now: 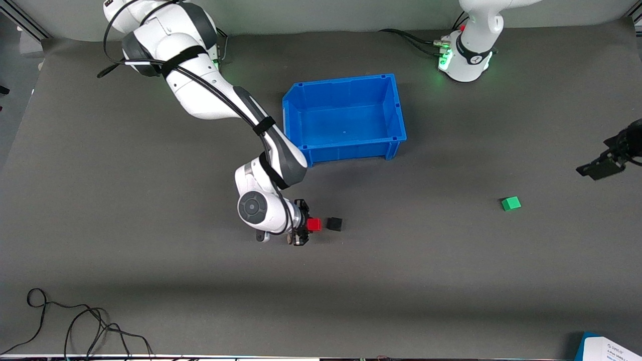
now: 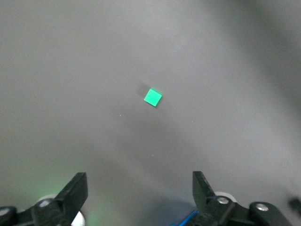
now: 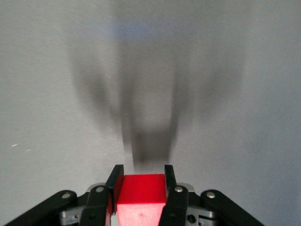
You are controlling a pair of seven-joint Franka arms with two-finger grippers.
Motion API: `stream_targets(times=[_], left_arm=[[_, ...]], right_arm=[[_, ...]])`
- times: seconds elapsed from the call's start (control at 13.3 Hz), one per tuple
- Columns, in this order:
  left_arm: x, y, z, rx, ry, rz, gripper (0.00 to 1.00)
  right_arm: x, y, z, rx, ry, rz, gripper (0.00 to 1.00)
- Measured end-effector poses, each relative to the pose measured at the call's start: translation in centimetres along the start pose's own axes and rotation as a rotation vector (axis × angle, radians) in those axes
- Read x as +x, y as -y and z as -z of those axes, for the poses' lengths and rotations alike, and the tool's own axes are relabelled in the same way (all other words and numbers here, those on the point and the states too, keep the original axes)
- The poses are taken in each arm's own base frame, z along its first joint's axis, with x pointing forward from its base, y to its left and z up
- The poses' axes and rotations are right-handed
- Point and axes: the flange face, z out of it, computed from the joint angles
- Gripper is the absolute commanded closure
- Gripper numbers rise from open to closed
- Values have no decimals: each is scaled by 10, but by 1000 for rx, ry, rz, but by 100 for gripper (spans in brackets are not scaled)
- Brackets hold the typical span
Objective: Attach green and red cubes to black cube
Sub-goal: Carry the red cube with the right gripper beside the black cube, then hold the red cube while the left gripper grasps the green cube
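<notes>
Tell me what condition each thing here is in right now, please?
Red cube: clamped in the right gripper, beside the black cube.
Black cube: loose on the table, a slight gap from the red one.
Green cube: alone on the table, toward the left arm's end.
Blue bin: upright, nothing inside.
Left gripper: open, above the green cube.

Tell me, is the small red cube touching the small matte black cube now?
Apart. The front view shows a strip of grey table between the small red cube, held by the right end effector, and the small matte black cube.
</notes>
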Motion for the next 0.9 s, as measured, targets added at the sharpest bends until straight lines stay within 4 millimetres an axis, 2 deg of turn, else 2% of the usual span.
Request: stream_targets(times=[0.23, 0.45, 0.75, 0.9], left_arm=[[20, -11, -36, 36, 10, 178, 1], [50, -15, -72, 11, -9, 330, 1], [67, -11, -135, -49, -49, 459, 1], [68, -8, -160, -71, -62, 513, 1]], right_arm=[[0, -1, -3, -2, -3, -29, 82], [2, 0, -7, 0, -4, -53, 82], [5, 3, -17, 22, 2, -77, 82], [4, 5, -16, 30, 7, -82, 82]])
